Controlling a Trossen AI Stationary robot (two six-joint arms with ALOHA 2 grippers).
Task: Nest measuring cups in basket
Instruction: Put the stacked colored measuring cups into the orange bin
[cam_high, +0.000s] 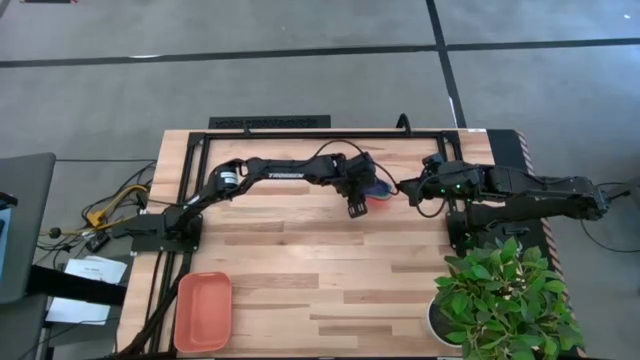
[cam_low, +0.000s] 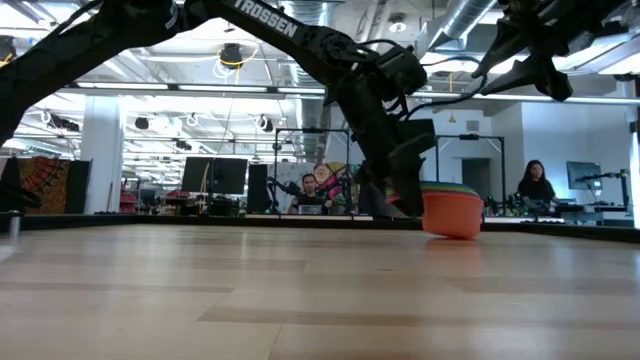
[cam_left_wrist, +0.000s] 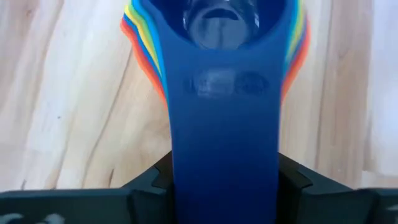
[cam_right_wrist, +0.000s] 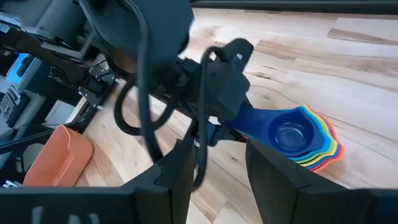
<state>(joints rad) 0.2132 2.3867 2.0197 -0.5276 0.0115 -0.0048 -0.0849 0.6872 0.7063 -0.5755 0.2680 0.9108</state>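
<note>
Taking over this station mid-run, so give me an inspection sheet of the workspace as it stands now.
Surface: wooden table, bare in the middle.
Job's things: measuring cups nested in one stack, dark blue on top, resting on the table at the far centre; basket at the near left edge, nothing in it.
Clutter: potted plant at the near right corner.
Grippers: left gripper shut on the stack's blue handles; right gripper part shut on nothing, hovering close by.
Cables: loose bundle off the table's left edge.
Surroundings: seated people beyond the table.
</note>
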